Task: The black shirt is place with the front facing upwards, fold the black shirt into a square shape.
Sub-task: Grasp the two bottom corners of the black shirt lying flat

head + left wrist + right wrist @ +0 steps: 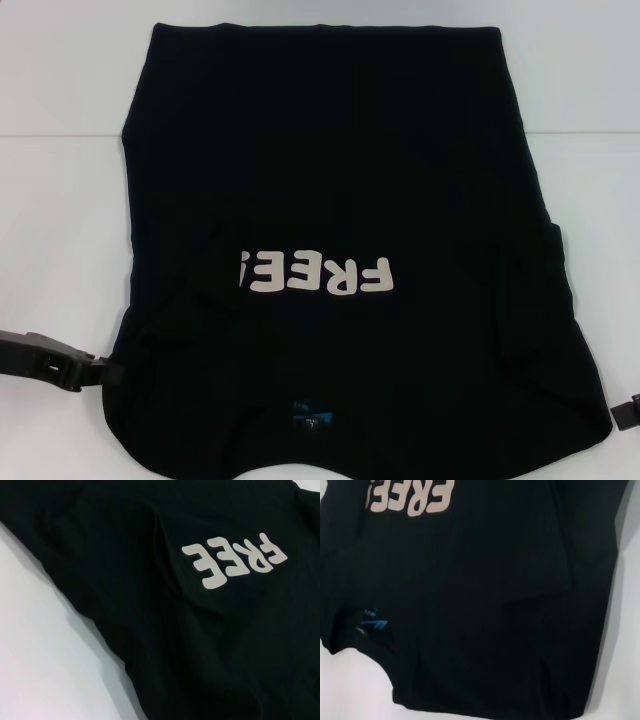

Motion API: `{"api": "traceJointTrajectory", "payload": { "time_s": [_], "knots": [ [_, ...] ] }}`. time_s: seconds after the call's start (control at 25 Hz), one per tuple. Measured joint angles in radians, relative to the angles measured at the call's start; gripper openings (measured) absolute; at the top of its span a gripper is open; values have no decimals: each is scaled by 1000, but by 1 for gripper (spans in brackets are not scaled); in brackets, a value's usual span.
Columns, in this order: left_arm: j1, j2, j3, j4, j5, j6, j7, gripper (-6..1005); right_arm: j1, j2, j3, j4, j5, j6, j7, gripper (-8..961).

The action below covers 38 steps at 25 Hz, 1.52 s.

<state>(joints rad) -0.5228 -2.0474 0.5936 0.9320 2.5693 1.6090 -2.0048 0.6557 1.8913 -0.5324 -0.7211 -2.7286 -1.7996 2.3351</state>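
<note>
Black shirt flat on table, sleeves folded in; both grippers' state unclear.

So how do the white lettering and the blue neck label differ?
The white lettering is large and mid-chest; the blue neck label is small, at the collar. A fold covers the lettering's end, not the label. Both are on the black shirt. The left end effector and right end effector flank it.
</note>
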Motion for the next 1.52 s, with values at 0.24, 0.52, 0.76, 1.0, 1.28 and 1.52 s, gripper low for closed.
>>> {"api": "traceJointTrajectory", "payload": {
  "time_s": [0.24,0.52,0.76,1.0,1.28,1.52],
  "knots": [
    [0,1,0,-2,0,0,0,22,6,13,-18,22,-2,57,7,731],
    [-1,1,0,-2,0,-1,0,22,16,34,-51,34,-3,108,11,733],
    [1,1,0,-2,0,-1,0,21,21,46,-75,37,-4,123,16,732],
    [1,1,0,-3,0,-1,0,22,27,51,-86,43,-3,131,17,731],
    [0,0,0,-3,0,-1,1,22,34,53,-104,61,-3,146,21,731],
    [0,-1,3,-3,0,-3,2,22,48,58,-103,75,2,147,14,732]
  ]
}}
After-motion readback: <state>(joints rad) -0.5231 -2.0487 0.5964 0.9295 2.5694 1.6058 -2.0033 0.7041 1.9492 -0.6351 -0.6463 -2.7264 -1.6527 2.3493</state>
